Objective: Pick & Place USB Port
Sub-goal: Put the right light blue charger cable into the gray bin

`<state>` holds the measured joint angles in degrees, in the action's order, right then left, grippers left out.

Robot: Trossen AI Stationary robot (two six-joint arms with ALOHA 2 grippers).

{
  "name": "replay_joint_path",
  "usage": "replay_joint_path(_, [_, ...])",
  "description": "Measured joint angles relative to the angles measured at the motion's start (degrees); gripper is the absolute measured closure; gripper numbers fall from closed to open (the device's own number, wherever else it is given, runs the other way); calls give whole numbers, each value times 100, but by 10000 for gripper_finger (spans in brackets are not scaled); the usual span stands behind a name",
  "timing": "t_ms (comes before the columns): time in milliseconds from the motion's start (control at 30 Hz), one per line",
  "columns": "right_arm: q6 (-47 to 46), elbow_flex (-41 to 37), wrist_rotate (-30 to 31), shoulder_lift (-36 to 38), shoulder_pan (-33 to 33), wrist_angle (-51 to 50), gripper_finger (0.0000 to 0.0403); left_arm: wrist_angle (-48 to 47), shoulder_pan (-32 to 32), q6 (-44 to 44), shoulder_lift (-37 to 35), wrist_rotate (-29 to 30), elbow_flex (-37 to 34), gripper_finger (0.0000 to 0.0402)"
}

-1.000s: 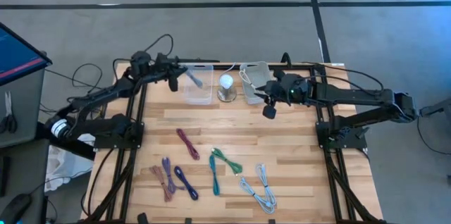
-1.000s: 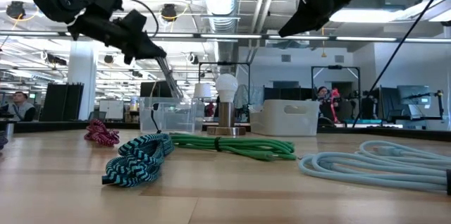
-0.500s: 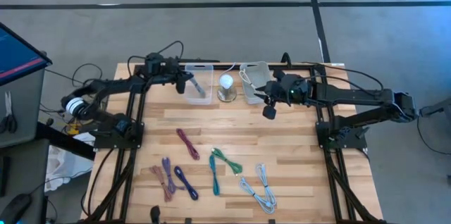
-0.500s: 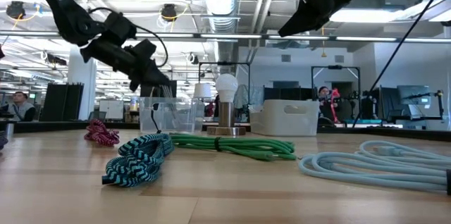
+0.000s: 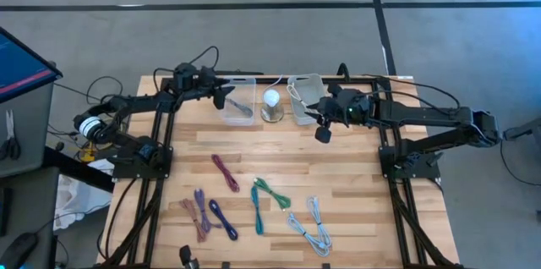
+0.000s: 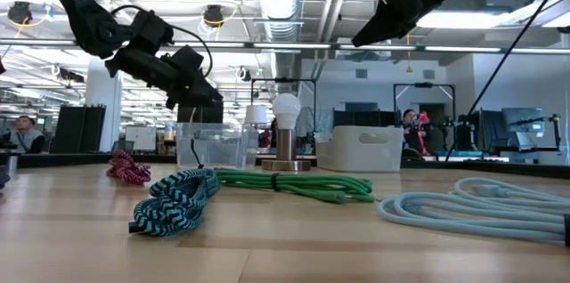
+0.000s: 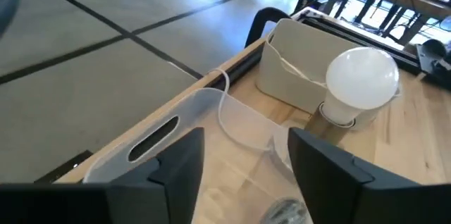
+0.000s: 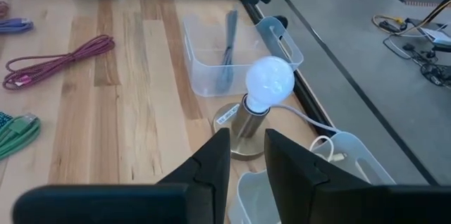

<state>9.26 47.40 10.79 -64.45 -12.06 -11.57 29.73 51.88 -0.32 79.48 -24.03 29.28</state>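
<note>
Left pincer (image 5: 226,100) hangs over the clear bin (image 5: 239,102) at the table (image 5: 355,184) back edge, tilted down toward it. In its wrist view the fingers (image 7: 180,164) stand well apart w/ nothing between, so wide and empty. A grey cable (image 8: 228,48) lies inside the bin; looks like the USB piece already dropped in, but can't confirm the type. So step in hand reads as the release/place into the bin, prob. done for this item.

Just beside the bin: lamp (image 5: 271,100), then white bin (image 5: 305,98) w/ a white cord in it.

Right pincer (image 5: 322,133) waits near the white bin, raised off the table; fingers (image 8: 215,160) a narrow gap apart, holding nothing.

Front of table, still loose: magenta cable (image 5: 224,172), purple cables (image 5: 203,210), green/teal cables (image 5: 264,197), pale blue cable (image 5: 311,227).

Next move, my guess: left arm lifts clear of the bin wall, swings to the nearest cable (magenta), comes down w/ fingers straddling the bundle. Needs care not to clip the bin rim or lamp.
</note>
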Motion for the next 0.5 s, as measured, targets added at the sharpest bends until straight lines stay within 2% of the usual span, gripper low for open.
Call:
replay_joint_path(167, [15,0,-1,-2,-70,-3,321,646,-140,2,-9,-29,0,190])
replay_joint_path(267, [15,0,-27,-2,-108,-80,321,956,-261,4,-167,-260,0,199])
replay_joint_path(500, [-11,-4,-38,-4,-122,-190,321,934,-652,3,-1125,-404,0,229])
